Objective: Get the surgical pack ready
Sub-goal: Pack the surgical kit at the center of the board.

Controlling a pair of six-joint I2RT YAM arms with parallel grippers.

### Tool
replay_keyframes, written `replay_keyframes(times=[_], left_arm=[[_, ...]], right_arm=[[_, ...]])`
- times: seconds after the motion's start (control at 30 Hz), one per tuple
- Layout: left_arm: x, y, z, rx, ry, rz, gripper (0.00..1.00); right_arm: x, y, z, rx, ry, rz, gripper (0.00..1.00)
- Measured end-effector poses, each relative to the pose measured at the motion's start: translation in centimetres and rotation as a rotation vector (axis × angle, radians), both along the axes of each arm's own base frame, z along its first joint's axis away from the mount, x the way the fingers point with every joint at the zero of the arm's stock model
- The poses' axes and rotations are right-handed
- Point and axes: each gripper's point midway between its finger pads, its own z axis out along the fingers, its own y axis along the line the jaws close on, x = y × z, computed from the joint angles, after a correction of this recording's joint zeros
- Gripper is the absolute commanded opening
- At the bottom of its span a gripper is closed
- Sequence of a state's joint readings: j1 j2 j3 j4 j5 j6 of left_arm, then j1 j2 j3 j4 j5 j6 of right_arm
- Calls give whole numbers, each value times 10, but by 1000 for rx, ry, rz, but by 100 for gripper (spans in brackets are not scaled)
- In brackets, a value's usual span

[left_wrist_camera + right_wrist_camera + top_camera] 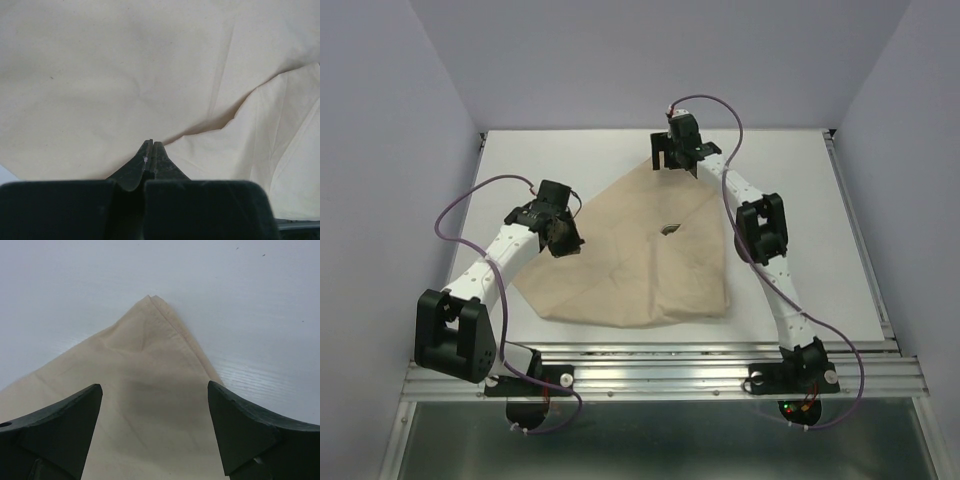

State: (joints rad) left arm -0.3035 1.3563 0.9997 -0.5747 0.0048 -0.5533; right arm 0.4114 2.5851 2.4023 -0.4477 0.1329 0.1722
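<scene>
The large beige cloth [630, 270] lies in the middle of the white surface [820, 220], folded on itself into an uneven shape with a straight near edge and one corner pointing to the far side. Near its centre two flaps meet and leave a small dark opening [670, 228]. I cannot tell what is inside it. No tray, scissors, forceps or gauze can be seen in any view; if they are under the folds, the pictures do not show it.

The right pincer [675, 160] hangs just above the far corner of the cloth [150, 300], its jaws wide apart and holding nothing; the corner lies flat on the surface. The left pincer [563, 240] is over the left part of the cloth, jaws pressed together, with nothing visible between them.

In my judgement the wrapping is well advanced, because several folds are made. The far corner, and perhaps the left side, are probably left to fold in and close the pack.
</scene>
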Motion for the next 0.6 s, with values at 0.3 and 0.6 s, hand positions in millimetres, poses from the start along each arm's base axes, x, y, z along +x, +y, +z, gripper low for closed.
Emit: replay_keyframes(times=[0.3,0.6], left_arm=[[-6,-8,-3,-43,16,-24,0],[-11,-10,-10,-54,44,-33,0]], right_arm=[[20,6,-42,-12,-30,12,95],[26,6,-44,-8,-51,18,56]])
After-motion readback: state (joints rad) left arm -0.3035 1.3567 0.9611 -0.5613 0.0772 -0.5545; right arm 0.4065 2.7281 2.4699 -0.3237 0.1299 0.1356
